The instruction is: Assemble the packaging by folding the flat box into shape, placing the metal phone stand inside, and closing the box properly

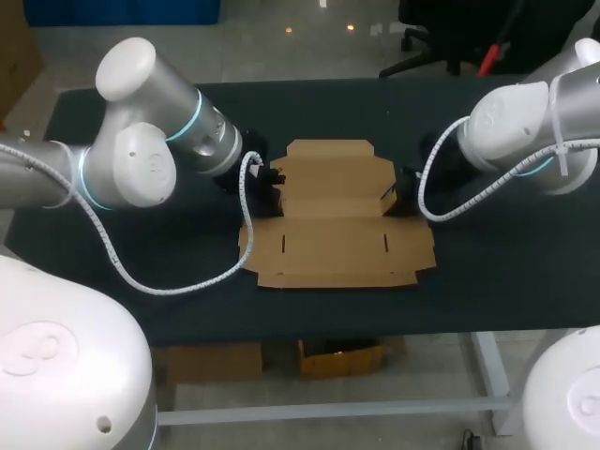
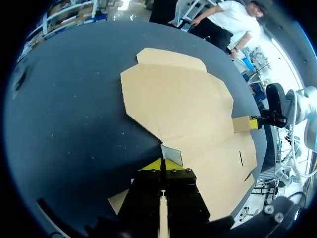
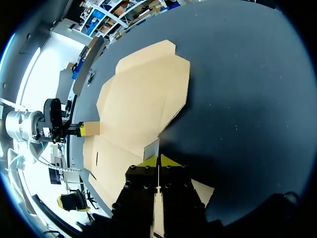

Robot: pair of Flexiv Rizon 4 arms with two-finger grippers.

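Note:
The flat brown cardboard box (image 1: 333,234) lies unfolded in the middle of the dark table. My left gripper (image 1: 277,192) is at the box's left edge, shut on a small side flap (image 2: 172,153) that stands up just ahead of its yellow tips (image 2: 163,162). My right gripper (image 1: 394,195) mirrors it at the right edge, shut on the opposite side flap (image 3: 151,148), with its tips (image 3: 158,161) pressed together. Each wrist view shows the other gripper across the sheet, pinching its lifted flap: the right one (image 2: 255,122) and the left one (image 3: 80,130). The main panels (image 2: 178,104) stay flat.
A white coiled cable (image 1: 169,281) from my left arm loops over the table's front left. A second white cable (image 1: 450,202) hangs by my right arm. Bare dark table (image 1: 487,281) surrounds the box on all sides.

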